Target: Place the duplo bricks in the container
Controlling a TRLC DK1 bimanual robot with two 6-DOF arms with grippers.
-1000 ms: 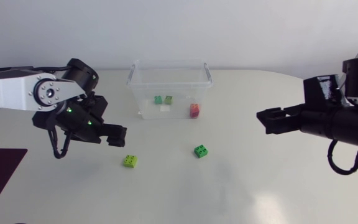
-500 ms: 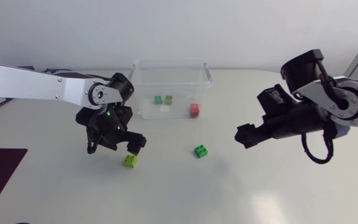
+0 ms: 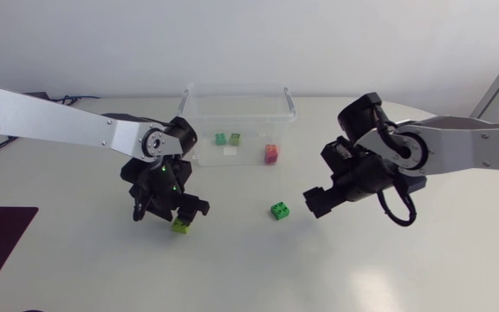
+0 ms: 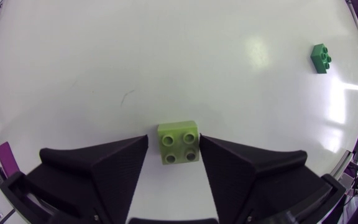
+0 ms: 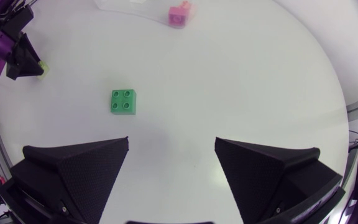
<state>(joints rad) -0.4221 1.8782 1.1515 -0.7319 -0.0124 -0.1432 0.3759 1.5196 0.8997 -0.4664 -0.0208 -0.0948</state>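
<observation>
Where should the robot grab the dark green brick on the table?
By two opposite flat sides, coming straight down from above. The dark green brick sits flat, studs up, nothing touching it, so the open right gripper could straddle it.

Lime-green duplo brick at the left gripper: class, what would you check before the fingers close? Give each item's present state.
1. Lime-green brick between the left gripper fingers: ok.
2. Fingers open, not yet clamping: ok.
3. Brick upright, studs up: ok.
4. Fingers low enough to grip: ok.
5. Container open, no lid: ok.
6. Right gripper well apart from the left: ok.
</observation>
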